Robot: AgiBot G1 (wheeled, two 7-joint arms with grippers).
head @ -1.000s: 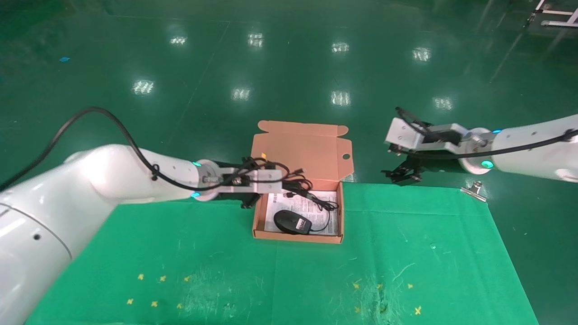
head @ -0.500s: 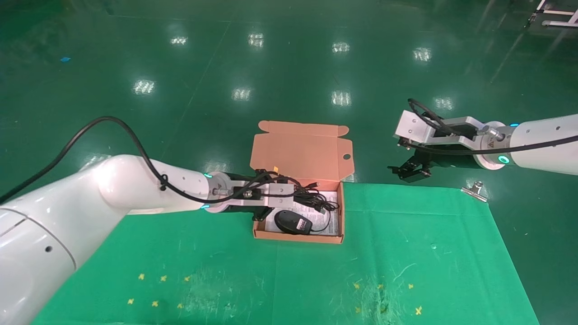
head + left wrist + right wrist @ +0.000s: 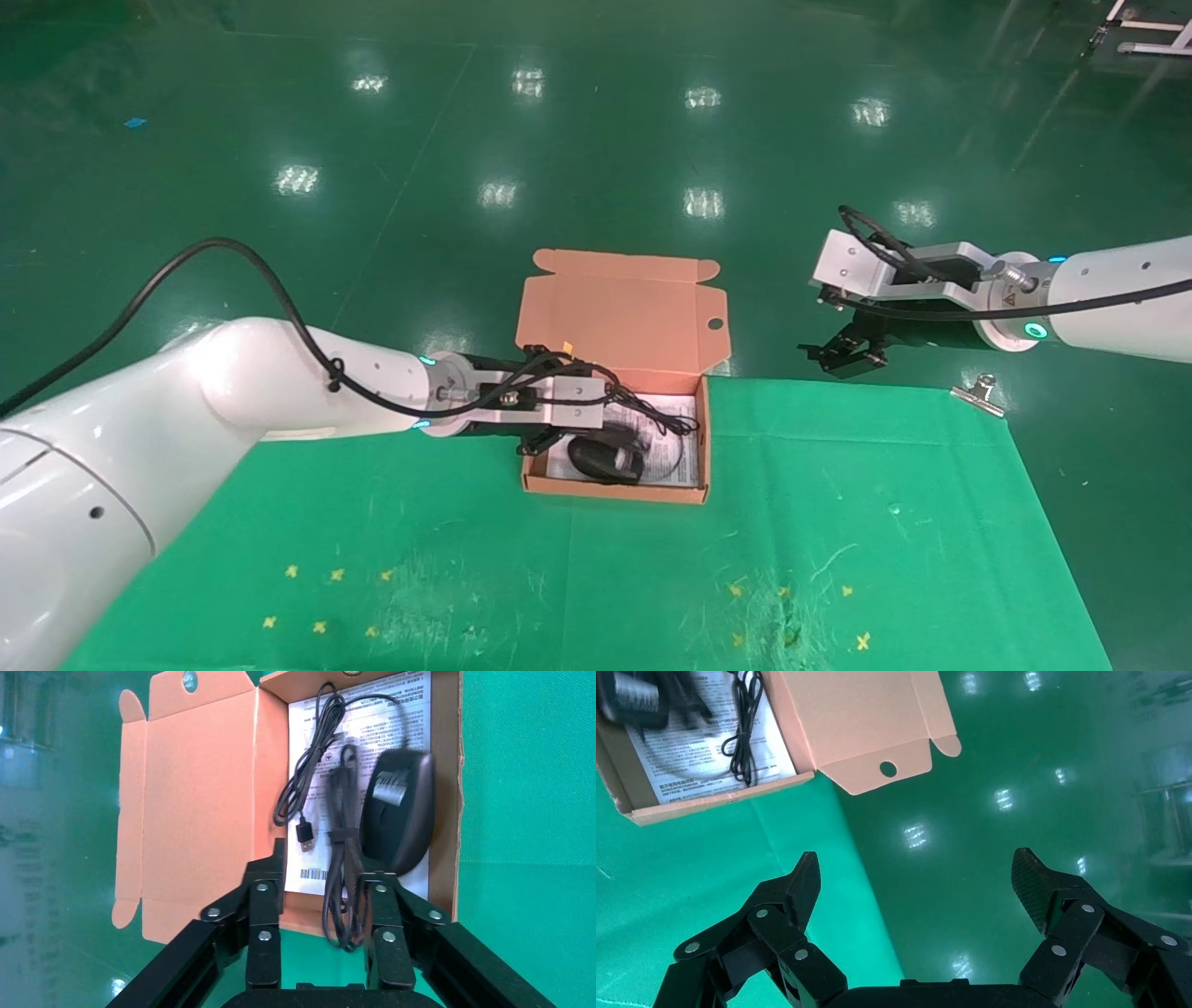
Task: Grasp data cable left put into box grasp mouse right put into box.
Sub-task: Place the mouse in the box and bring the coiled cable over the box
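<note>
The orange-pink box (image 3: pixel 615 491) stands open on the green mat, its lid (image 3: pixel 624 317) folded back. The black mouse (image 3: pixel 596 458) lies inside on the white printed sheet, with its thin cord (image 3: pixel 675 424) curled beside it. My left gripper (image 3: pixel 570 436) reaches low over the box's left end. In the left wrist view my left gripper (image 3: pixel 323 874) is open, and the bundled data cable (image 3: pixel 344 832) lies between the fingers, next to the mouse (image 3: pixel 397 811), with its looped end over the box wall (image 3: pixel 448 832). My right gripper (image 3: pixel 838 354) is open and empty off the mat's far edge, and it also shows in the right wrist view (image 3: pixel 916 860).
The green mat (image 3: pixel 838 522) covers the table, with small yellow marks near the front. A metal clip (image 3: pixel 978 390) sits at the mat's far right corner. Shiny green floor lies beyond the mat. The right wrist view shows the box (image 3: pixel 715 804) and its lid (image 3: pixel 863 720) farther off.
My left gripper has moved a little to the right over the box with the data cable, which now lies by the mouse. My right arm moved only slightly, and its gripper opened wider.
</note>
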